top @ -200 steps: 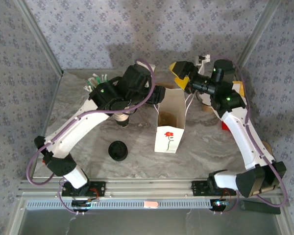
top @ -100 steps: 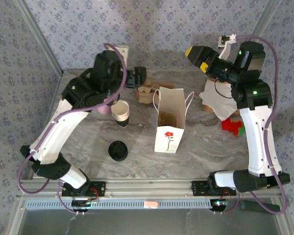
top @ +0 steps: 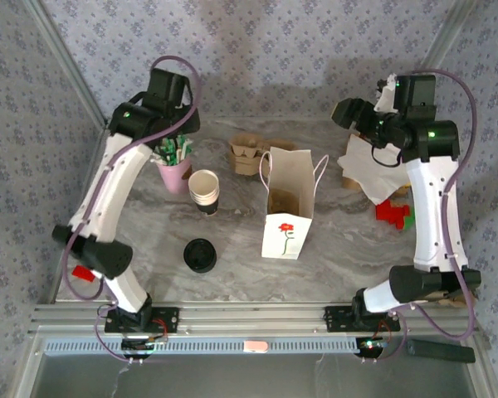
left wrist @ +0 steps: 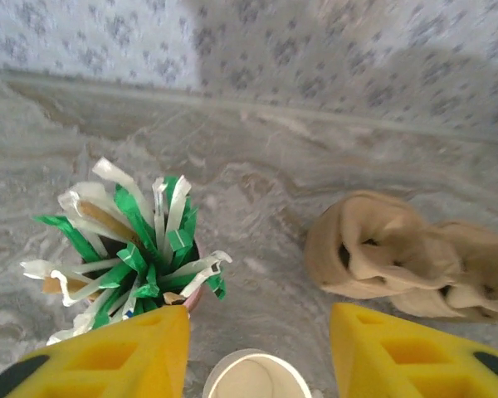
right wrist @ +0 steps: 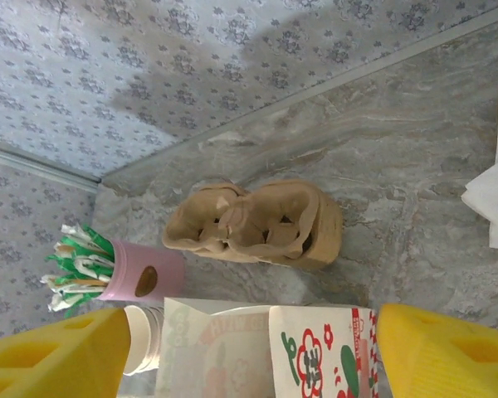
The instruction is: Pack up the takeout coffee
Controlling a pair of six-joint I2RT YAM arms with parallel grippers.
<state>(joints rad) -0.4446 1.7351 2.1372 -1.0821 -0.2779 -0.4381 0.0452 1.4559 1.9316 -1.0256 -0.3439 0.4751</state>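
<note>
Both arms are pulling back from the middle of the table (top: pixel 340 249). A moment ago they were close to the white paper bag with a red flower (top: pixel 287 224). Now the left fingers (left wrist: pixel 116 356) are hanging over the pink cup full of green and white packets (left wrist: pixel 133 249). They are closing a little but are still apart and holding nothing. The right fingers (right wrist: pixel 448 356) are standing wide and are holding nothing too.

The round black lid (top: pixel 200 254) is sitting where it was. It is well away from the left fingers, back toward that arm's base, and the bag is standing open beside it. So the coffee is not packed yet, and I think an arm has to come back down for it.

Counting: one loose black lid, one bag, one stack of white paper cups with no lids (top: pixel 204 189) just by the left fingers, one pink cup, one brown cardboard cup holder (top: pixel 249 153) and one pile of white napkins (top: pixel 363 170).
</note>
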